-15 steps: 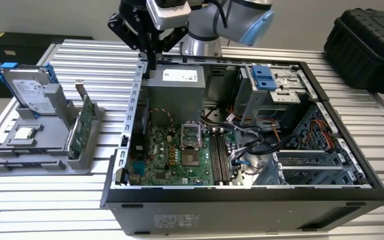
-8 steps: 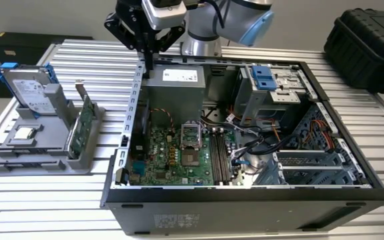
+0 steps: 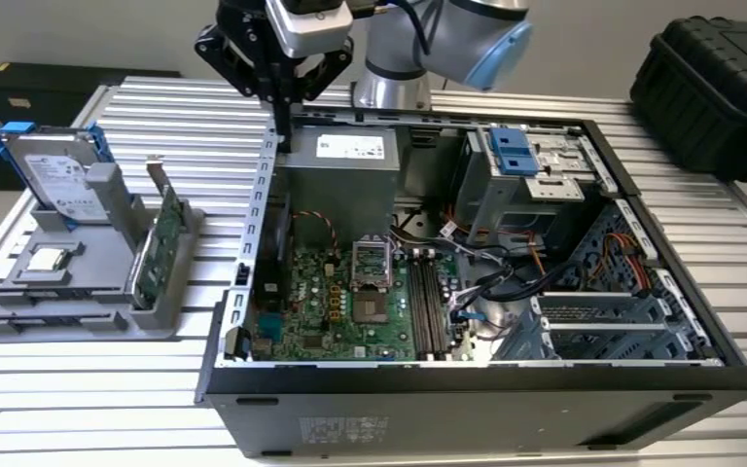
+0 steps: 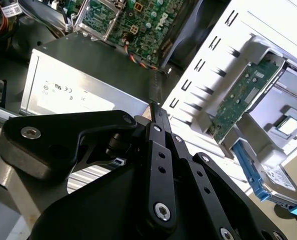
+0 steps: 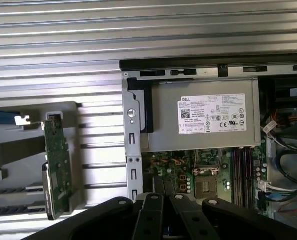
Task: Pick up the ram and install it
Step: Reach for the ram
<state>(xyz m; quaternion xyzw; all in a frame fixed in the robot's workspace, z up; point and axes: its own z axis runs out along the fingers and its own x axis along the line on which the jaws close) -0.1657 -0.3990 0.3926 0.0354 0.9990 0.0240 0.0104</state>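
White printed label on grey power supply

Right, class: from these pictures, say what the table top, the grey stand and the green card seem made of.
Table top: probably aluminium; silvery ribbed slats with a dull sheen. Grey stand: likely plastic; matte, even grey, blocky moulded or printed shapes. Green card: circuit-board laminate, judging by its green coating, with a bare metal bracket at one end.
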